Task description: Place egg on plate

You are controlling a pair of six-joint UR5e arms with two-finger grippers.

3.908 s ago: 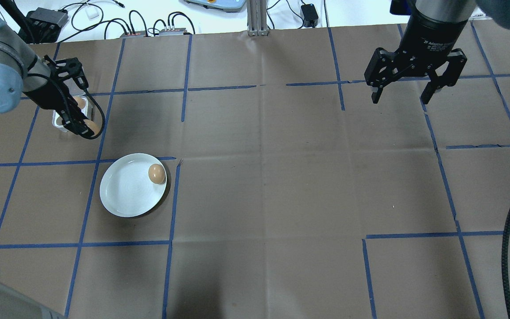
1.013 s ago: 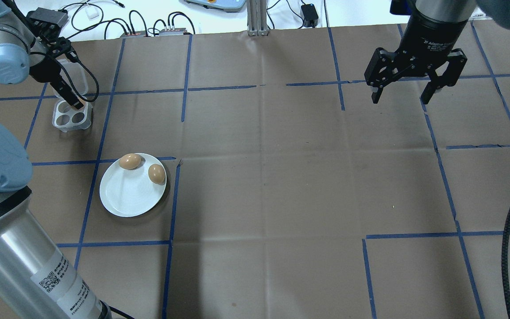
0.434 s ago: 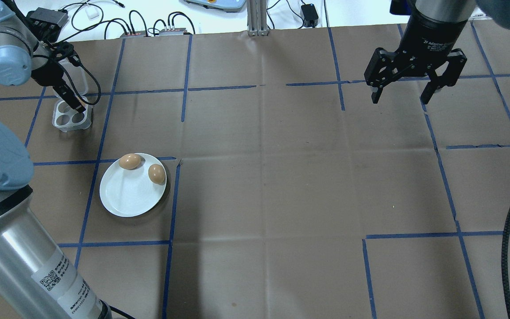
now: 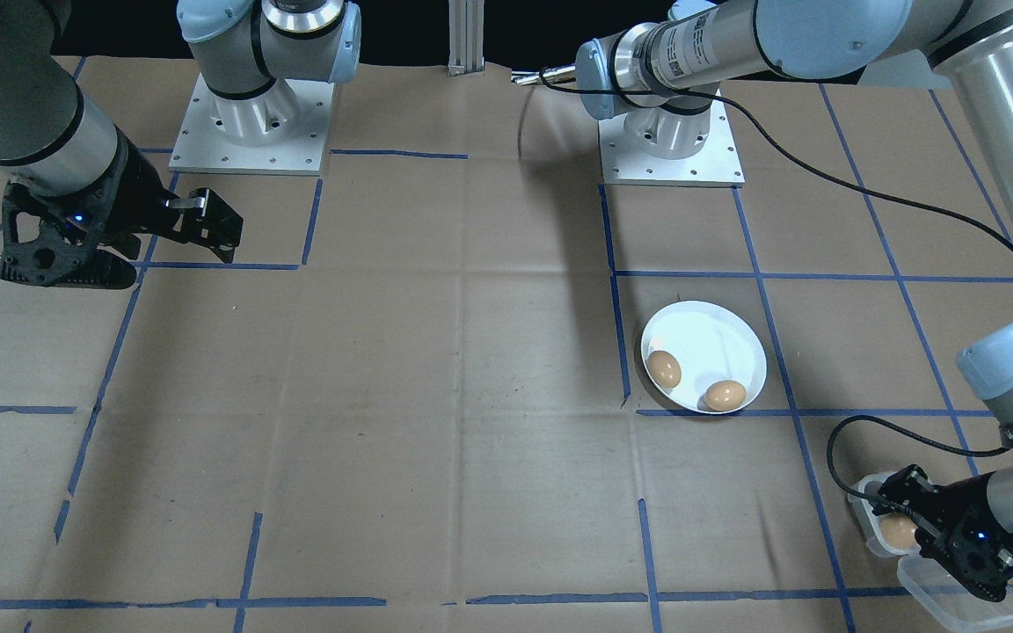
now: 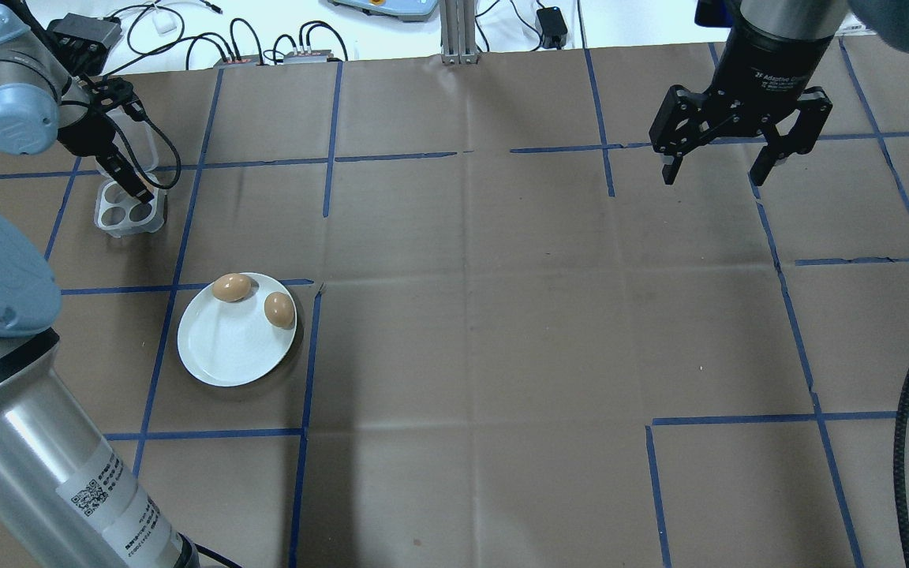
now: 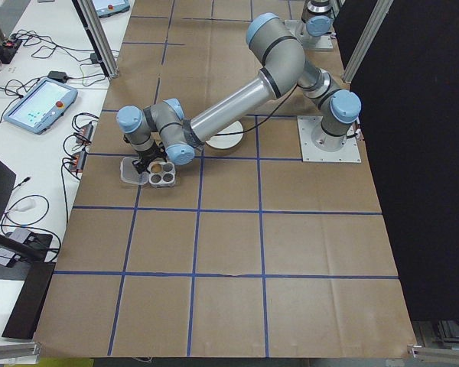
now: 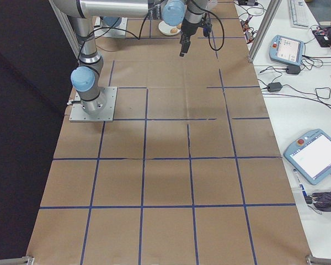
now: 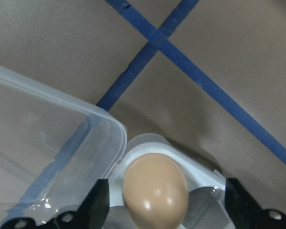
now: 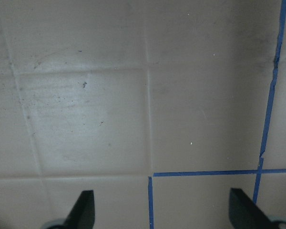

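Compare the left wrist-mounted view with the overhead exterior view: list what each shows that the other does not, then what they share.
Only the left wrist-mounted view shows the egg sitting in the egg tray, between the open left gripper's fingers, which are not touching it.

Only the overhead exterior view shows the plate holding two eggs, the tray's three empty holes, and the open right gripper hanging above the bare table.

Both show the tray, its clear lid open beside it, the left gripper and blue tape lines.
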